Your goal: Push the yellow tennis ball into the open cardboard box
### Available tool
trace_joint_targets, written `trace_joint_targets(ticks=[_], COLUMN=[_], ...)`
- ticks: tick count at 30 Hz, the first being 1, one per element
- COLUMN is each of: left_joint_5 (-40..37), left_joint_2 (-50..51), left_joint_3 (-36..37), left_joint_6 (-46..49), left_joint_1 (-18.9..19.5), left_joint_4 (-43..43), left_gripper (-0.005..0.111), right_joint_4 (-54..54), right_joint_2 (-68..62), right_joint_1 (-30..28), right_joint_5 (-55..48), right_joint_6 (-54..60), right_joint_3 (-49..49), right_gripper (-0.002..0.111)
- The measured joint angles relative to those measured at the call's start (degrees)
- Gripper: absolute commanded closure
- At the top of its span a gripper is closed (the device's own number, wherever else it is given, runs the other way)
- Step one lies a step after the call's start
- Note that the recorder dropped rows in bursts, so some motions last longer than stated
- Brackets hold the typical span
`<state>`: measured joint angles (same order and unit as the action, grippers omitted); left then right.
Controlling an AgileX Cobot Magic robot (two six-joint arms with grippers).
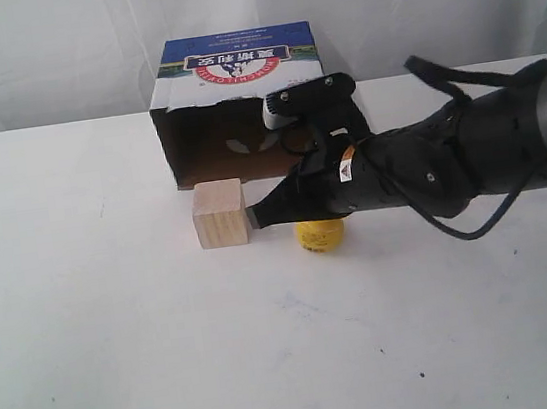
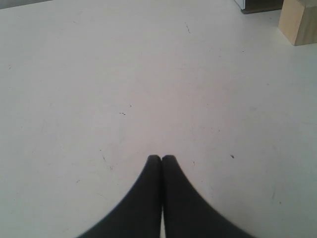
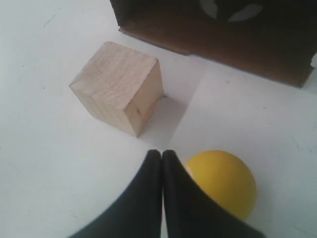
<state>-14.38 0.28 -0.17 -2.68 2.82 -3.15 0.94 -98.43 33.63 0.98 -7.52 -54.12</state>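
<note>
The yellow tennis ball [image 1: 320,235] [image 3: 224,181] rests on the white table, partly hidden under my right arm. My right gripper [image 1: 252,217] [image 3: 161,153] is shut and empty, its tips beside the ball and pointing at the pale wooden cube. The open cardboard box [image 1: 240,103] [image 3: 218,39] lies on its side just behind the ball, dark opening facing forward, with the blue printed panel on top. My left gripper [image 2: 161,158] is shut over bare table, away from the ball, and the exterior view does not show it.
The pale wooden cube [image 1: 220,213] [image 3: 119,87] [image 2: 298,21] stands close in front of the box's left corner, just left of the right gripper's tips. The white table [image 1: 119,336] spreads to the left and front.
</note>
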Motion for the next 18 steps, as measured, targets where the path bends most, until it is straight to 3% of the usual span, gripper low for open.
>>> trace_joint_targets(ticks=[7,18], left_joint_5=[0.0,0.0], left_joint_2=[0.0,0.0], left_joint_3=[0.0,0.0], left_joint_6=[0.0,0.0], left_joint_1=[0.0,0.0], left_joint_4=[0.0,0.0], left_gripper=[0.107,0.107], right_joint_4=[2.3,3.4], right_joint_2=[-0.3,-9.7], right_joint_1=[-0.8,-11.9], right_joint_5=[-2.9,19.4], right_joint_6=[0.0,-1.5], right_joint_3=[0.0,-0.4], right_gripper=[0.108,0.108])
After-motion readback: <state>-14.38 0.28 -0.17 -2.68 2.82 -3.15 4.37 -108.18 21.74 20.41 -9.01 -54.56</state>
